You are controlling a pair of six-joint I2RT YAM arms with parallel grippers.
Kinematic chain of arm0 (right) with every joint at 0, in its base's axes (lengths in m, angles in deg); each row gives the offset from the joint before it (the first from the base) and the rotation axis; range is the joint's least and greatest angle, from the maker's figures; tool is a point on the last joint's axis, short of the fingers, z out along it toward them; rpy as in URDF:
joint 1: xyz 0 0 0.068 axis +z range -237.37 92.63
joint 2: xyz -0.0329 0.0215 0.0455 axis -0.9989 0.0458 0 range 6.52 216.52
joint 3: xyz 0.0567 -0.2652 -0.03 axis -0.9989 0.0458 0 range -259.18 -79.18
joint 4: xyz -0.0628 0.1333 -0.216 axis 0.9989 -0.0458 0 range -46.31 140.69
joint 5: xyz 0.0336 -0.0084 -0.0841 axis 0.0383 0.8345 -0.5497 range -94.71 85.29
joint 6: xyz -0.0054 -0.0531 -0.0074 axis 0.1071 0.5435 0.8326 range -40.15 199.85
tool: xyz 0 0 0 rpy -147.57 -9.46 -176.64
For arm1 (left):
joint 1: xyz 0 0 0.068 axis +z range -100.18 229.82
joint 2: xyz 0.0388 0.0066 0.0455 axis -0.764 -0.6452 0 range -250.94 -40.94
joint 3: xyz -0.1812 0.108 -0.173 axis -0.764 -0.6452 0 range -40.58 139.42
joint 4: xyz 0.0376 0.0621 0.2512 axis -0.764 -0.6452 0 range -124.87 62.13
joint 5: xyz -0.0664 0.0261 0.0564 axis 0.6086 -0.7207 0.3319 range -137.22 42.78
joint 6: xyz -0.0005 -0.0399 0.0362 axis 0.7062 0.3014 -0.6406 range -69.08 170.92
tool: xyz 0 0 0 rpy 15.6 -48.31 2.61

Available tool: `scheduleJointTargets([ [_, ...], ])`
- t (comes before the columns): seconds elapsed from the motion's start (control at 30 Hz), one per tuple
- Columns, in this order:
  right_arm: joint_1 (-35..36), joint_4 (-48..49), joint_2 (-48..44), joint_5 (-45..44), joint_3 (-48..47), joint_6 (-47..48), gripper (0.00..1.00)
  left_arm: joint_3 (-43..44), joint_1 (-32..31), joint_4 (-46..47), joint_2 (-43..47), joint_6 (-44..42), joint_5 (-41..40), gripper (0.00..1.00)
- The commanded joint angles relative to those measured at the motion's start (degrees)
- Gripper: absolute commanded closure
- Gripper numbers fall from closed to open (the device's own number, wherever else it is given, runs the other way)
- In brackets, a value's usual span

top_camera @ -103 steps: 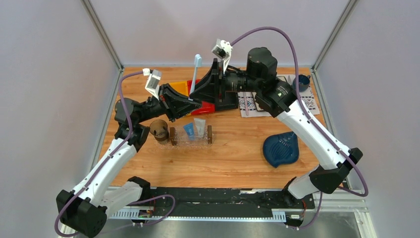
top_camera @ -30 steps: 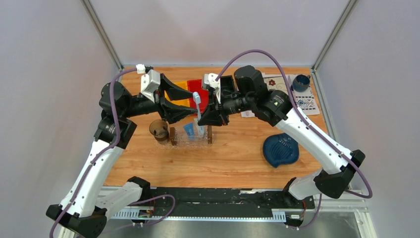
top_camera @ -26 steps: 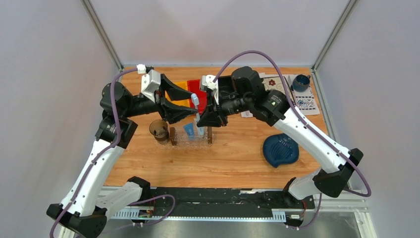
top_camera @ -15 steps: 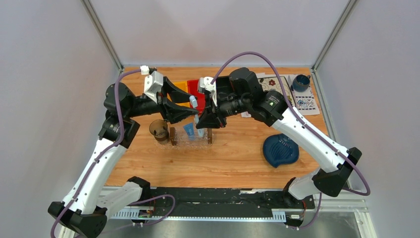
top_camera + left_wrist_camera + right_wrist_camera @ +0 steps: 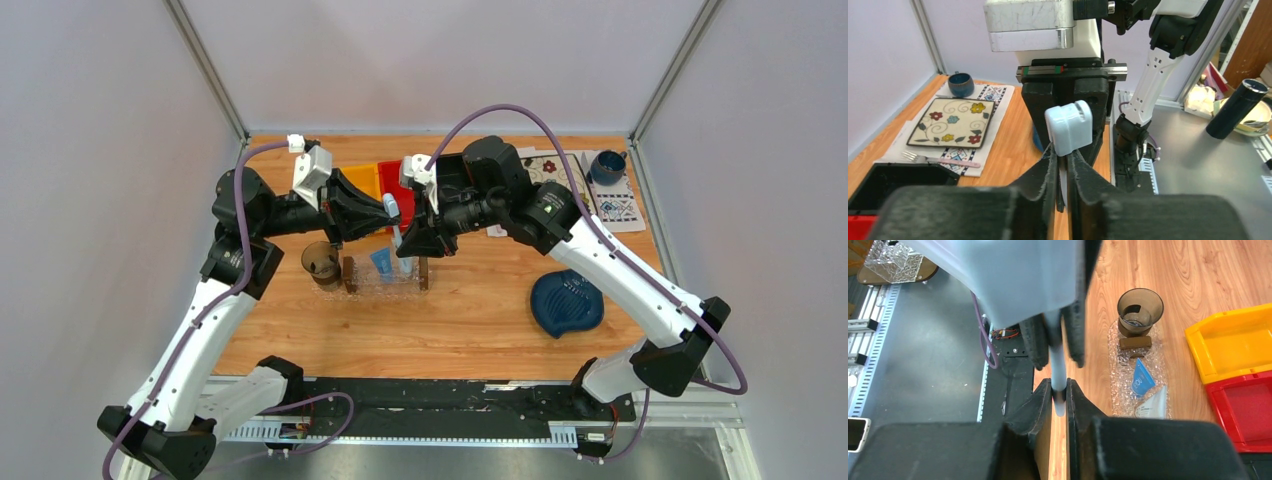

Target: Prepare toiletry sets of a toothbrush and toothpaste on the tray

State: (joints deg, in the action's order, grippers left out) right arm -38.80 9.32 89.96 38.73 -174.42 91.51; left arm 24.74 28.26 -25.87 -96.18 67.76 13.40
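Nearest, the clear, bubbly tray (image 5: 385, 292) with brown end blocks holds the toothpaste, a blue tube (image 5: 381, 263) and a white tube (image 5: 404, 262), both flat with crimped ends. At the tray's 12 o'clock, above it, both arms pinch the slim pale toothbrush (image 5: 392, 206). The right gripper (image 5: 403, 240) clamps its handle and the left gripper (image 5: 383, 212) its neck. The left wrist view shows the blocky white head (image 5: 1068, 128) just above the closed, ribbed pads (image 5: 1046, 172).
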Motion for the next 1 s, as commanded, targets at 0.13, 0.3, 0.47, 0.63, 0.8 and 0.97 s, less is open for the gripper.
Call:
scheduleJointTargets([
  [0.13,0.3,1.1,-0.6,-2.6,-0.9,1.0,0.91,0.1,0.3,-0.3,0.4,-1.0,0.2,1.0],
  [0.3,0.3,0.8,-1.3,-4.4,-0.4,1.6,0.71,0.2,0.4,-5.4,1.6,-5.6,-3.4,1.0],
  [0.47,0.3,0.3,-2.1,-6.8,0.1,2.5,0.52,-0.6,0.4,-9.6,2.4,-9.1,-6.7,1.0],
  [0.63,0.4,-1.1,-3.0,-9.7,1.1,4.7,0.5,-1.2,0.8,-15.0,4.3,-14.4,-11.7,1.0],
  [0.8,-0.1,-0.6,-5.3,-12.3,4.4,6.2,0.51,-3.4,2.1,-16.2,6.2,-15.9,-16.3,1.0],
  [0.97,-2.2,0.7,-6.6,-13.3,6.6,5.9,0.51,-7.4,5.1,-14.2,8.2,-14.6,-19.9,1.0],
])
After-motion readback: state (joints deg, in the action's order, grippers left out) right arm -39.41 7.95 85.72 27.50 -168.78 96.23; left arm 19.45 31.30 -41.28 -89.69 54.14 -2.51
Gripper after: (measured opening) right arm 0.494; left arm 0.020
